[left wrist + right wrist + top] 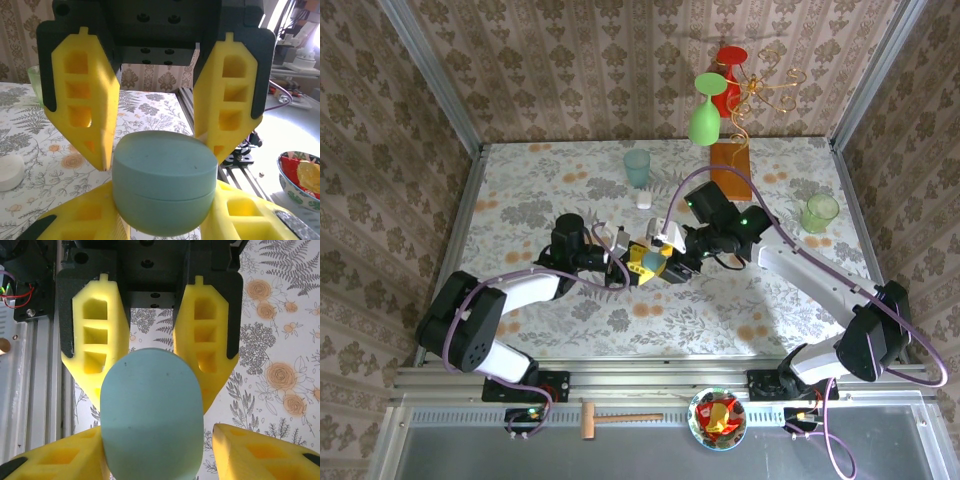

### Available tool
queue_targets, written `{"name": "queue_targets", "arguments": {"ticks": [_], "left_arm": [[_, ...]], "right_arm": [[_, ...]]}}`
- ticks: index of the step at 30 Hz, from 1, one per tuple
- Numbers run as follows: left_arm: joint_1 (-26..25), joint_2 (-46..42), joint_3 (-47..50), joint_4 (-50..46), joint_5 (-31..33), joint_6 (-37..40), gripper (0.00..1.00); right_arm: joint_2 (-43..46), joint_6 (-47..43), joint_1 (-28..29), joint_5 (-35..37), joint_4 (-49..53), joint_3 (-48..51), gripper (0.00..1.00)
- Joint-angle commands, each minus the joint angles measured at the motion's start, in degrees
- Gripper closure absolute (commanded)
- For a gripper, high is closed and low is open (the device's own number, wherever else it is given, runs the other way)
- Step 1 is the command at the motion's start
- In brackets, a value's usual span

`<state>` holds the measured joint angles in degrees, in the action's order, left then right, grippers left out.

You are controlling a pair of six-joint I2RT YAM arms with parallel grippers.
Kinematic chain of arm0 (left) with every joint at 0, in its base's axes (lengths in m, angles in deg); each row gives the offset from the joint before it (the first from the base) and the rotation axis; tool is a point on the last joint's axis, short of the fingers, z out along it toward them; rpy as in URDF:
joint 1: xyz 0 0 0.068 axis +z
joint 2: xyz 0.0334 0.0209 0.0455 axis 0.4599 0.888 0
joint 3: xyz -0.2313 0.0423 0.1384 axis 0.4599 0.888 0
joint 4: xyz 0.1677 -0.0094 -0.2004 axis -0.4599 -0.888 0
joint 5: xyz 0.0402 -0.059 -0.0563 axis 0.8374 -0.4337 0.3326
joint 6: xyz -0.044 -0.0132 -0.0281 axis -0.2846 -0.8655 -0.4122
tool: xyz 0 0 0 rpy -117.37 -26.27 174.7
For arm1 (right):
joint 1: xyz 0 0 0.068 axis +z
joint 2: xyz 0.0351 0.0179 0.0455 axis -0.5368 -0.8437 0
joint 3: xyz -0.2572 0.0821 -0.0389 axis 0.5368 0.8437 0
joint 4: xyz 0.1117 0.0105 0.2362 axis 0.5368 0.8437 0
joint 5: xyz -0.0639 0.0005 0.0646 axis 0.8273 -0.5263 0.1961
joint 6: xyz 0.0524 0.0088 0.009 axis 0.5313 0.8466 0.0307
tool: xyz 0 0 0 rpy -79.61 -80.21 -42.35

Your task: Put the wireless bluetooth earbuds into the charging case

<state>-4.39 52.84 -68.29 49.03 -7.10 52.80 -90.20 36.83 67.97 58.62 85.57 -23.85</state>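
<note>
Tablecloth (535, 195) lies open around me, blue cup (637, 167) well apart. My arms meet mid-table, left claw (162, 162) pinching the teal charging case (165, 190); of my right claw (152, 407) I cannot tell.

Everything in sight, counted
Two arms: left arm (525, 290), right arm (820, 280). One charging case (653, 262). Two cups: blue cup (637, 167), green cup (819, 212). Two stemmed glasses: green glass (704, 115), red glass (728, 62). One white puck (643, 200), one mallet (620, 418), one bowl (692, 412).

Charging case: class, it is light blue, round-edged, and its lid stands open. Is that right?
Not quite. The lid is shut: the left wrist view shows the charging case closed, with only a thin seam running round it. It is indeed light blue and round-edged.
</note>
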Motion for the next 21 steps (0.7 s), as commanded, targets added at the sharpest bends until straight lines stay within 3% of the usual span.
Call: {"name": "queue_targets", "arguments": {"ticks": [1,14,21], "left_arm": [[-0.03,-1.48,-1.39,-4.65,-2.75,4.20,0.74],[0.05,-1.65,-2.23,-6.17,-2.56,5.39,0.74],[0.28,-2.06,-2.30,-5.79,-1.50,4.87,0.74]], "right_arm": [[1.58,2.35,-1.97,-1.54,-2.29,0.48,0.46],[5.53,5.25,-4.65,-1.44,-6.92,2.62,0.45],[7.10,6.40,-4.74,-0.85,-10.31,4.52,0.37]]}}
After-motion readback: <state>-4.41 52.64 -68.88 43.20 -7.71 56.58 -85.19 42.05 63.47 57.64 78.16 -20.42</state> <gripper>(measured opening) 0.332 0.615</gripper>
